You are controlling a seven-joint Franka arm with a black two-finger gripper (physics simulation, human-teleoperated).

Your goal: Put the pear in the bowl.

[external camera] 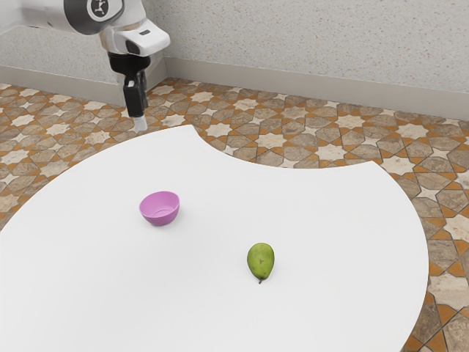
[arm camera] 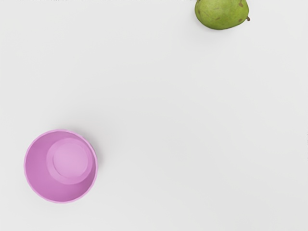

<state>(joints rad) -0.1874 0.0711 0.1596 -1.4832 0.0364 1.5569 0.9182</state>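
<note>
My gripper (external camera: 140,123) hangs high near the table's far edge, in the exterior view's upper left, well apart from both objects. A pink-purple bowl (external camera: 160,209) stands upright on the white table, with nothing inside. The green pear (external camera: 261,260) lies on the tabletop, toward the exterior view's right from the bowl and nearer that camera. The wrist view shows the bowl (arm camera: 61,166) from above and, some way from it, the pear (arm camera: 222,13), cut off by the picture's edge, its short stem pointing away from the bowl.
The white table (external camera: 212,308) has a rounded outline with a curved notch in its far edge. Beyond it are a patterned tile floor (external camera: 272,141) and a speckled wall (external camera: 315,44) with a plain baseboard.
</note>
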